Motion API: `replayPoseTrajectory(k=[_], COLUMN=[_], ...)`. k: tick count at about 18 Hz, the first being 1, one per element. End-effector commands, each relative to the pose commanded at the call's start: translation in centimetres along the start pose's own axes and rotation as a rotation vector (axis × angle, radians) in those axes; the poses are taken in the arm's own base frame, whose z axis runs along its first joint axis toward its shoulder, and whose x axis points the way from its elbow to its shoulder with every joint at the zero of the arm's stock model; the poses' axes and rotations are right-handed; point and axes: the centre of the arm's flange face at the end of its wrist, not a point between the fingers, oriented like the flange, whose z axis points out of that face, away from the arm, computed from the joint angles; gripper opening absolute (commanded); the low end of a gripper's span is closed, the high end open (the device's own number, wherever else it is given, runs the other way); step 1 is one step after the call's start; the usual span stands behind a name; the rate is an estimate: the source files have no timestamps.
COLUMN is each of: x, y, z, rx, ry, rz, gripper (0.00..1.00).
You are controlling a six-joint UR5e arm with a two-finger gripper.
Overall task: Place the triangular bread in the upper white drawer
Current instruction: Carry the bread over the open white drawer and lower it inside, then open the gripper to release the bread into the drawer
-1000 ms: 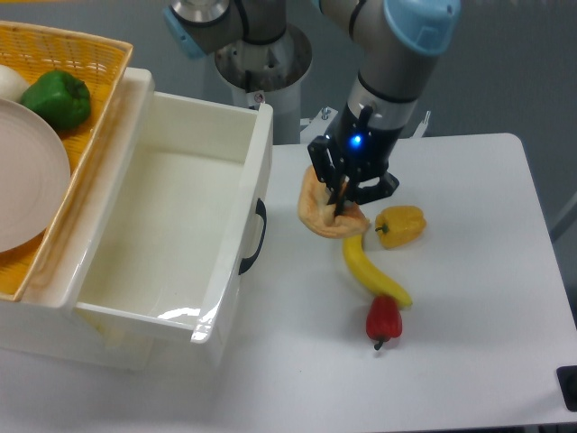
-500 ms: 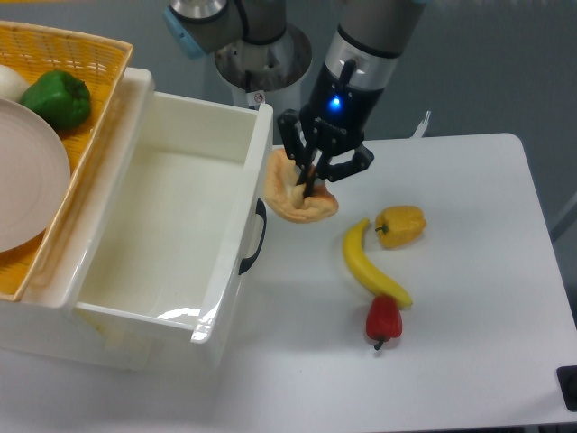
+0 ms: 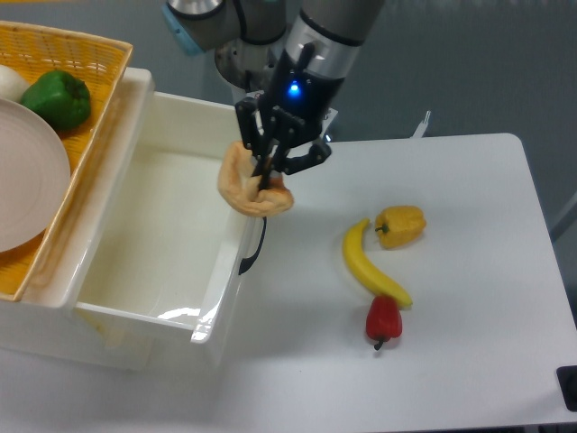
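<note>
The gripper [image 3: 270, 167], closed on the triangular bread [image 3: 245, 188], holds it in the air right over the front wall of the upper white drawer [image 3: 135, 280], so an early release could drop it onto the worktop [image 3: 469, 361].

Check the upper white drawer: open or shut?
Open. The upper white drawer is pulled out, its bare white inside visible, with the triangular bread over its front rim.

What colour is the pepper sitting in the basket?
Green. The pepper lies in the yellow woven basket, shown in the fixed camera view.
</note>
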Motion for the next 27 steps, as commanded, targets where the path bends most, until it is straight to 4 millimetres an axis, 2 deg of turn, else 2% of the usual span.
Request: replayPoseTrajectory(k=[5, 9, 14, 16, 25, 27], x=[1.3, 3.2, 3.9, 5.0, 5.4, 6.2], y=[-0.8, -0.6, -0.3, -0.8, -0.7, -1.1], z=[1.3, 4.1, 5.6, 6.6, 8.1, 8.7], rx=[-0.025, -0.088, -0.108, -0.12, -0.138, -0.145], ry=[0.016, 0.044, 0.068, 0.086, 0.112, 0.124], rz=[0.026, 0.05, 0.056, 0.076, 0.079, 0.094], gripper=[0.09, 0.09, 0.1, 0.1, 0.11, 0.11])
